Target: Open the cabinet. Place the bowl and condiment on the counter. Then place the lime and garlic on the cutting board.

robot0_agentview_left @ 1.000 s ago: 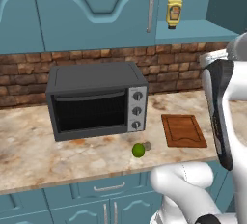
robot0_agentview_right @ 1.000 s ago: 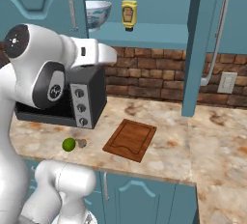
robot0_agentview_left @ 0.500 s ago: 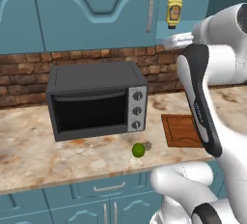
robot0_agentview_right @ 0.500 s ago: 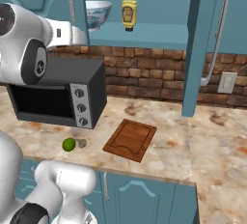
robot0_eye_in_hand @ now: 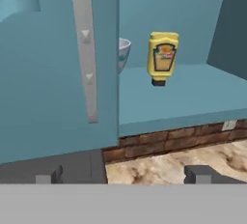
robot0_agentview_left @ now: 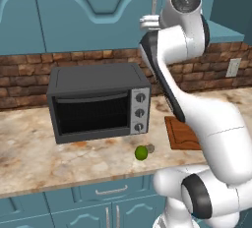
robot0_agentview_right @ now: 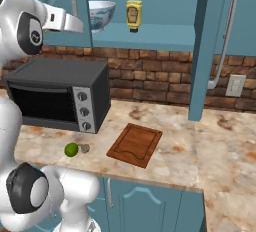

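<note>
One cabinet door [robot0_agentview_right: 212,46] stands open. Fingers [robot0_eye_in_hand: 48,175] are spread and empty, by the closed left door — apparently going for its handle. Bowl [robot0_agentview_right: 101,15] and condiment [robot0_eye_in_hand: 163,57] sit on that shelf. Lime [robot0_agentview_left: 141,153] and garlic [robot0_agentview_left: 150,148] rest on the counter [robot0_agentview_right: 200,151] beside the cutting board [robot0_agentview_right: 135,144].

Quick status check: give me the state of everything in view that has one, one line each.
Cabinet doors: one open, one closed.
Bowl: upright on the shelf.
Condiment bottle: cap down on the shelf.
Toaster oven: door shut.
Cutting board: bare.
Lime: on the counter.
Pincer: open, empty.
</note>
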